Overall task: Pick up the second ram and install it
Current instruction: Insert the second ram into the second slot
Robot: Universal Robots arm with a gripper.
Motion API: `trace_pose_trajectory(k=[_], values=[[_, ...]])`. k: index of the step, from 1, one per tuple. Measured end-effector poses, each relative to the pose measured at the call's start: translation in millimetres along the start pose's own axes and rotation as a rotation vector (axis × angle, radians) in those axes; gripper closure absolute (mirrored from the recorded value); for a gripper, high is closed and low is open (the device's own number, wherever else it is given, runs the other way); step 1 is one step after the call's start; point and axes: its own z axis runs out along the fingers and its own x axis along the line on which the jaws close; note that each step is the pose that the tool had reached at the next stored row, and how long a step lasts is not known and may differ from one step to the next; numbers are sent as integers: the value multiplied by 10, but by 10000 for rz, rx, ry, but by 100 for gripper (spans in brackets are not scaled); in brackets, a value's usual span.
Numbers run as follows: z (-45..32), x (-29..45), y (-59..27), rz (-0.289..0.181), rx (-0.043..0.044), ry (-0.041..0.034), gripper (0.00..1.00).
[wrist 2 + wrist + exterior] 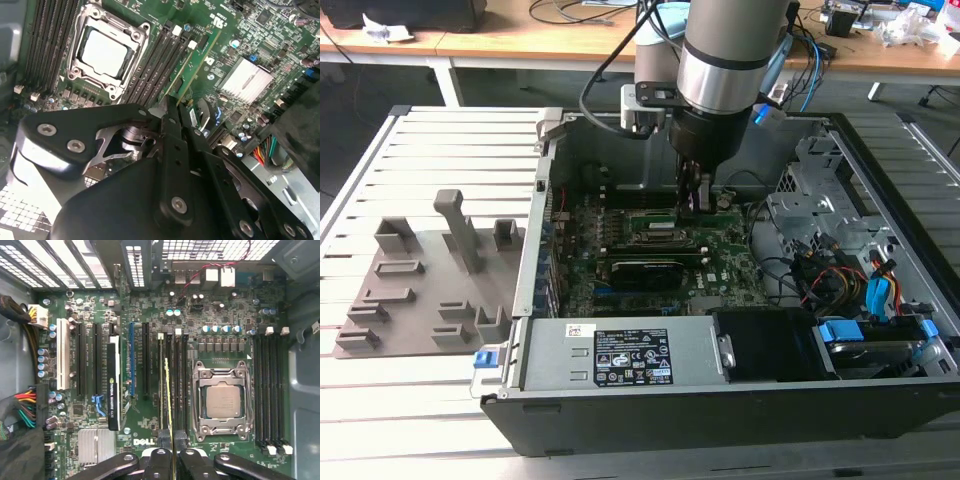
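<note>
The exterior view shows you the arm reaching down into the open computer case [880,400], which sits on a slatted counter [420,150]. The gripper [694,195] is low over the motherboard [720,265], just beside the CPU socket [655,233]. The grey holder tray [420,290] lies well apart, toward the exterior view's left.

In the second wrist view you look past the black fingers [172,130] at the second ram [197,67]. It is a thin green stick standing on its edge. It runs along the dark memory slots [155,65] beside the CPU socket [107,50]. The fingers are nearly closed and pinch the stick around its middle.

In the first wrist view you see the second ram [167,395] edge-on, as a thin yellow-green line. It sits right over the memory slots [172,385] between the long black card slots and the CPU socket [220,402]. The fingers [159,457] squeeze it from both sides, with only the thin stick between them. I cannot tell if it is all the way down in its slot.

Here is what could go wrong, I think. If the stick is a bit tilted or off the slot, pushing down could bend it or jam it. If it lines up with the next slot over, it would go in the wrong place. If you let go before it is pushed in, it could tip over onto the board.
</note>
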Motion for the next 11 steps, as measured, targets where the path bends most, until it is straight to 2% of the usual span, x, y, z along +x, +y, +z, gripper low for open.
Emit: trace_pose_trajectory(k=[2,4,11], values=[[11,-79,1,-3,-1,-69,87],[23,-106,1,-4,-2,-95,87],[75,-110,0,-4,-2,-106,87]])
